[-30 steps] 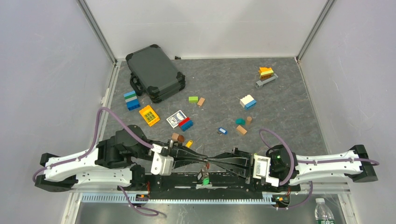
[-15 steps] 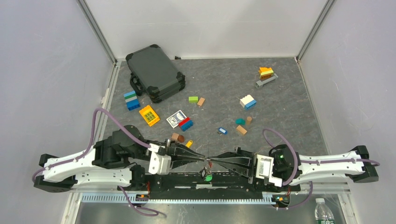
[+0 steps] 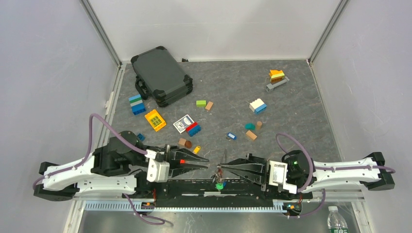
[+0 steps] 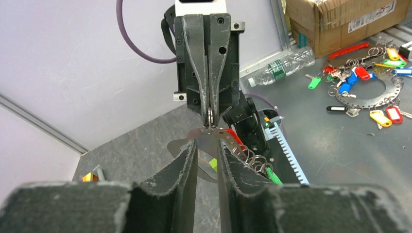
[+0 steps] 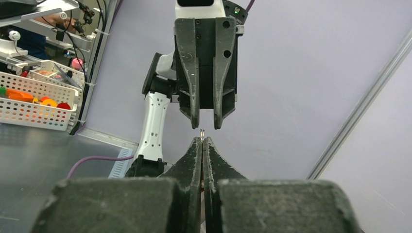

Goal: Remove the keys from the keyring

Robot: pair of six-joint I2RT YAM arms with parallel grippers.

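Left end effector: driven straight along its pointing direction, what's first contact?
Likely the keyring, pinched in the shut right end effector straight ahead of the open left end effector. Depth is unclear.

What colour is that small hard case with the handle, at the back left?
The small hard case is dark grey, clearest in the top external view.

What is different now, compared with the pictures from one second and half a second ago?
The left gripper opened its jaws, let go of the keyring and drew back toward its own side. The right gripper hardly moved and kept its jaws shut on the keyring, with the keys hanging below. The case and the blocks stayed where they were.
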